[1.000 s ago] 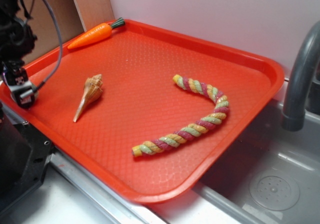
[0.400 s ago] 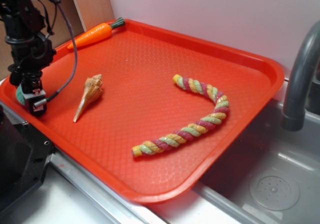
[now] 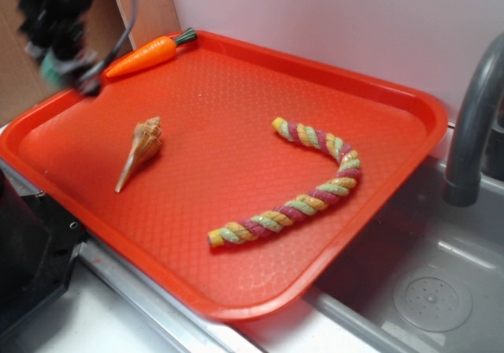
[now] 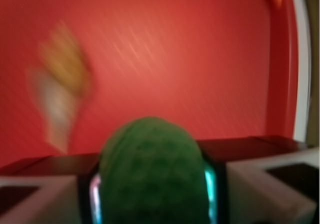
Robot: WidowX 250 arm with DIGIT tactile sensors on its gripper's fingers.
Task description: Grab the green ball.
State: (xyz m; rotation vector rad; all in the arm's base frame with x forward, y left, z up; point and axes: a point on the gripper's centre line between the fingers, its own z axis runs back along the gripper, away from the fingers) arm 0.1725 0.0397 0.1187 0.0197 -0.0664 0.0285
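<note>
The gripper (image 4: 152, 194) is clenching the green ball (image 4: 152, 171) around its middle, up over the tray's (image 3: 236, 306) far-left corner, and that yarn is looking light, squishy and grippy, so probably not slipping.

Your arm (image 3: 49, 10) shows in the exterior view only as a motion-blurred black mass at the upper left, with a dark grey cable (image 3: 120, 30) curving down its side and a pale grey block at its lower end. In the wrist view, your gripper (image 4: 152, 189) presents two light grey, blocky fingers (image 4: 37, 199) with black upper faces and dark recessed panels. Thin strips along their inner edges read cyan to violet; blur hides screws and markings.
</note>
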